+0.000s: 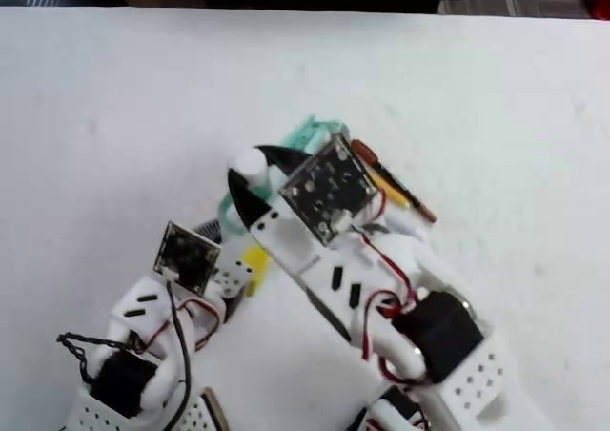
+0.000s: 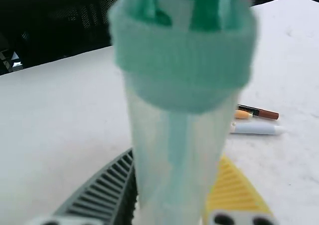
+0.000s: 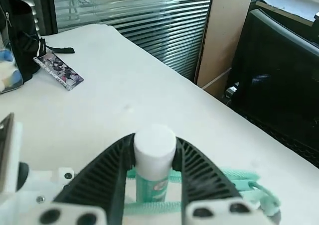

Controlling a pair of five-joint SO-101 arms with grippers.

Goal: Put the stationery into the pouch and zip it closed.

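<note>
— Entry one: the pouch?
— Pouch [image 2: 182, 115]: clear soft body, mint-green band along the upper edge, green zip tape. It stands upright above the white table [image 2: 60, 115].
— Held by?
— Left gripper [image 2: 177, 158]. Its grey and yellow fingers [image 2: 234, 190] are pressed against the pouch's lower sides. The close view is blurred, so the hold looks firm rather than certain.
— Entry two?
— Glue stick [image 3: 155, 145]: white round cap, green-printed barrel, upright. It sits directly over the pouch's green edge. Whether it touches the pouch cannot be told.
— Its holder?
— Right gripper [image 3: 154, 143]: black ribbed fingers clamped on both sides of the cap.
— Loose stock?
— Three pieces lie on the table near the pouch, side by side and nearly touching. One is a brown pen, another a yellow-orange pen [image 2: 258, 113] and the third a white pen [image 2: 256, 129], the white one lying nearer the pouch's base.
</note>
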